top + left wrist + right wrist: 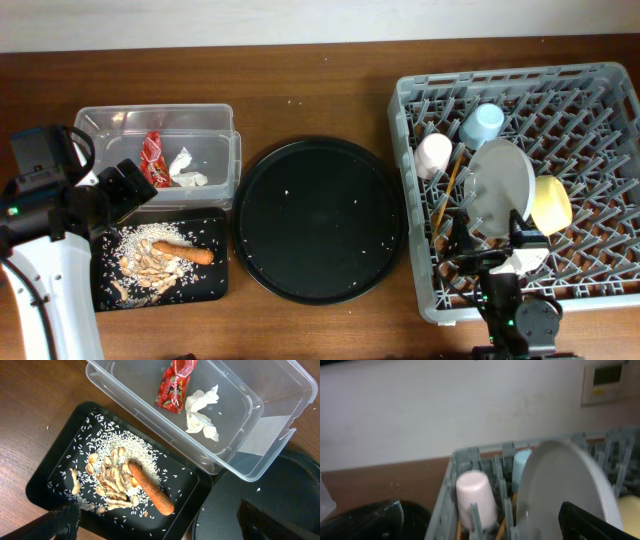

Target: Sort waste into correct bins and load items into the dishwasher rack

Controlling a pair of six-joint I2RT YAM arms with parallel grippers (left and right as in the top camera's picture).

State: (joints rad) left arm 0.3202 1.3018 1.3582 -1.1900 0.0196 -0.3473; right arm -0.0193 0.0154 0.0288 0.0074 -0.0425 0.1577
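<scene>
The clear tub (225,120) holds the red wrapper (153,158) and the crumpled white paper (186,170); both also show in the left wrist view, the wrapper (175,385) and the paper (202,415). The shallow black tray (210,285) holds beige scraps with rice (150,258) and the orange-brown stick (187,252). My left gripper (130,188) is open and empty above that tray's far edge. The grey rack (408,130) holds the blue cup (482,124), pink cup (434,155), plate (500,183), yellow bowl (551,203) and chopsticks (446,192). My right gripper (492,242) is open and empty over the rack's front, facing the pink cup (475,497) and the plate (560,490).
The large round black tray (320,220) lies between the bins and the rack, with a few rice grains on it. Loose grains dot the wooden table near the tub. A pale wall stands behind the table.
</scene>
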